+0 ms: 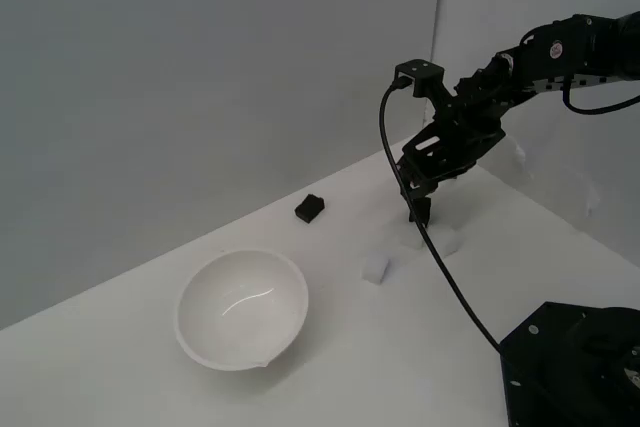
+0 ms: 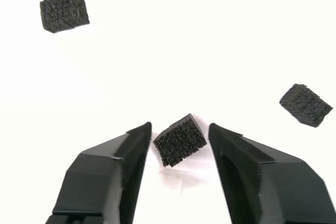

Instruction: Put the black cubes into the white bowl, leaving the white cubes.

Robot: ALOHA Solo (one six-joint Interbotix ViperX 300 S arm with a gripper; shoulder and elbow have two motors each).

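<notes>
My gripper is down at the table, at the exterior view's right. In the wrist view its fingers stand slightly apart on either side of one black cube that rests on the table between the gripper's tips. A second black cube and a third lie farther off on the table. In the exterior view two black cubes show, one left of the gripper and one at its fingertips. The white bowl stands empty at the front left. White cubes lie near the gripper.
The arm's black base sits at the exterior view's lower right, with a black cable running across the table to the wrist. Grey walls stand behind the white table.
</notes>
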